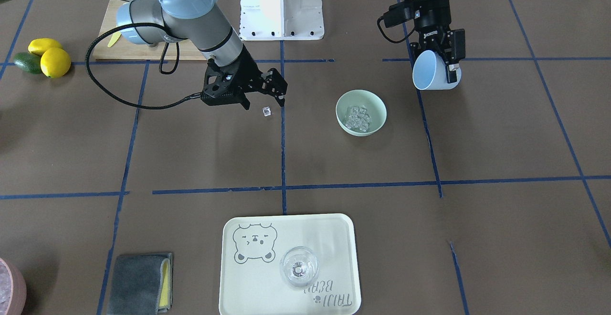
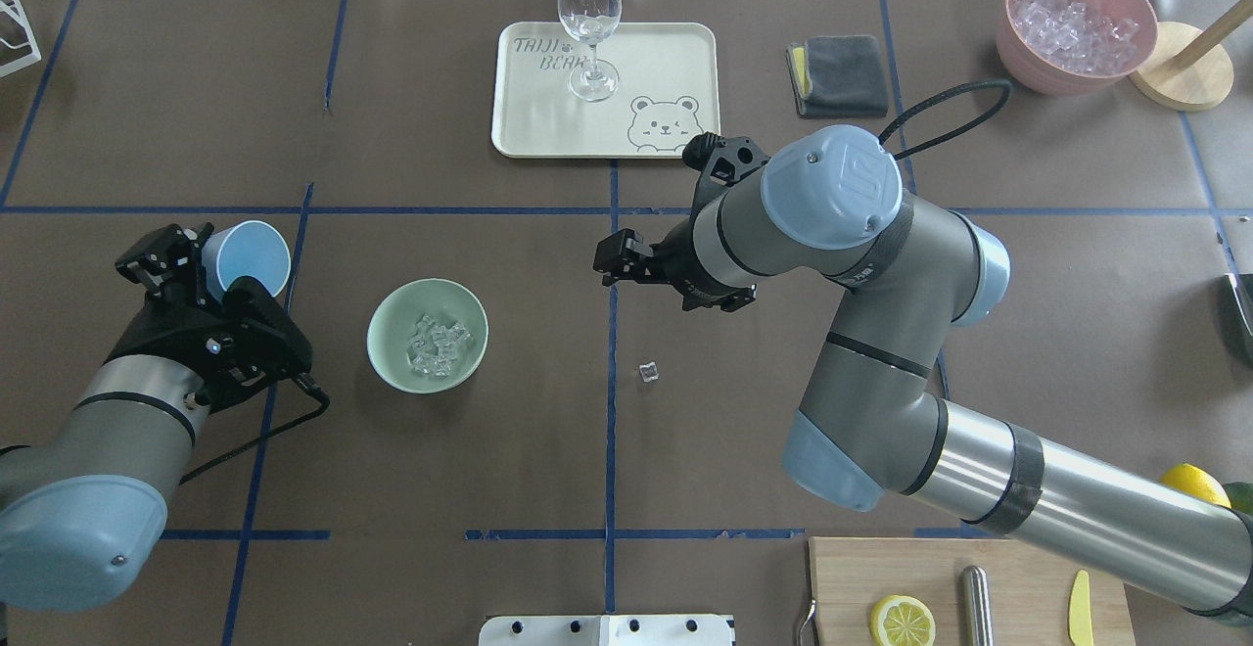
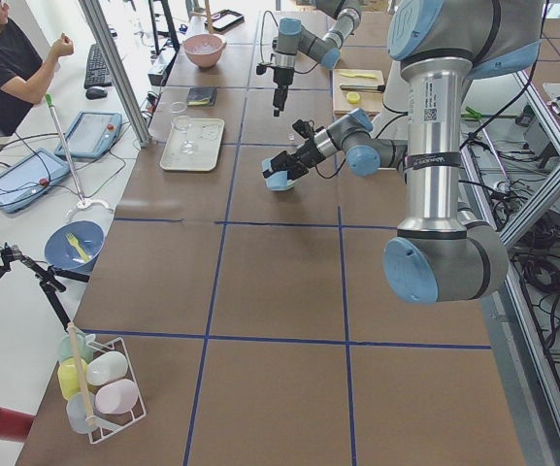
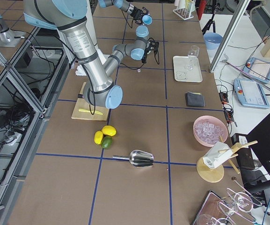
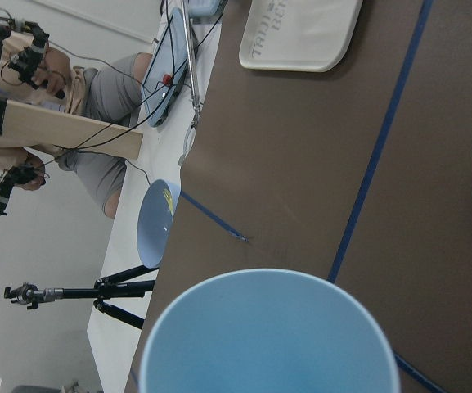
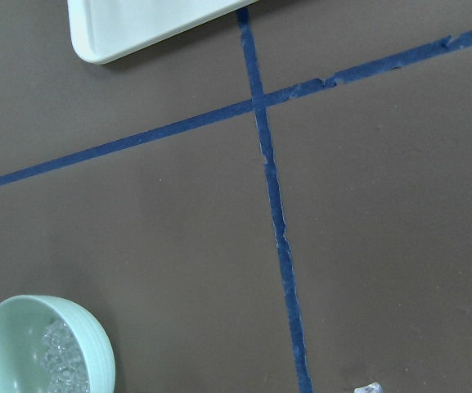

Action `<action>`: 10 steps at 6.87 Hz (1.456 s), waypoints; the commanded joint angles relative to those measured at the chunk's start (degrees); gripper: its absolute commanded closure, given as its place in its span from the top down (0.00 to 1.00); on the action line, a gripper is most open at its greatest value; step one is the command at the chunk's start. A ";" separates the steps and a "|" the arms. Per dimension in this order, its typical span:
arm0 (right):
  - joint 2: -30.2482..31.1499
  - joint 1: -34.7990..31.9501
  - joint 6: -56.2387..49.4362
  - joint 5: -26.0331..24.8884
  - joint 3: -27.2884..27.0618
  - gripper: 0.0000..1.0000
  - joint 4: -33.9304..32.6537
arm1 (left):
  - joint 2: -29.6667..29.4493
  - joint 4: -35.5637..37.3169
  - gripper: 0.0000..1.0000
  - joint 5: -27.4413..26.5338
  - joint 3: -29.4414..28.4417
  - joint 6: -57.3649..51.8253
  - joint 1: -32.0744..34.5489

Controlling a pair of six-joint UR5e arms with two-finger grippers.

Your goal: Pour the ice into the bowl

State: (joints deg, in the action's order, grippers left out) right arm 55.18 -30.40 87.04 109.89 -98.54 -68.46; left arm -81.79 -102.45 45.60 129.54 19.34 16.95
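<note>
The ice (image 2: 438, 345) lies heaped inside the pink and mint-green bowls (image 2: 392, 318), apart from one stray cube (image 2: 648, 372) on the table (image 2: 489, 450), well off to the mint-green bowl's right. The left pincer (image 2: 217, 274) is clamped on an empty light blue cup (image 2: 250, 254), which is tipped on its side near the bowl's left. The right pincer (image 1: 264, 101) has its fingers apart, holds nothing, and hovers by the stray cube.

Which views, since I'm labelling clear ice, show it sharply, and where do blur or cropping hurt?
Front-facing view: ice in the mint-green bowl and the stray cube are crisp. Right wrist view: the cube is cropped at the bottom edge. Left wrist view: no ice, the near cup looks soft.
</note>
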 commanded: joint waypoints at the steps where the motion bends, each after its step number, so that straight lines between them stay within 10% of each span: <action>1: -0.69 0.95 0.14 -0.46 0.10 1.00 0.00 | 9.51 -19.95 0.00 0.72 -4.26 1.14 1.85; 5: -0.78 1.48 0.14 -1.24 0.02 1.00 -0.09 | 17.46 -75.18 0.00 5.29 -30.44 1.22 4.06; 10: -0.95 2.01 0.67 -2.13 -0.25 1.00 -0.09 | 13.26 -79.74 0.00 2.61 -36.18 34.24 3.62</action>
State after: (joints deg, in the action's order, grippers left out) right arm 54.23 -28.45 87.59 107.76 -98.75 -68.55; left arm -66.52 -182.08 51.41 94.97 47.56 20.62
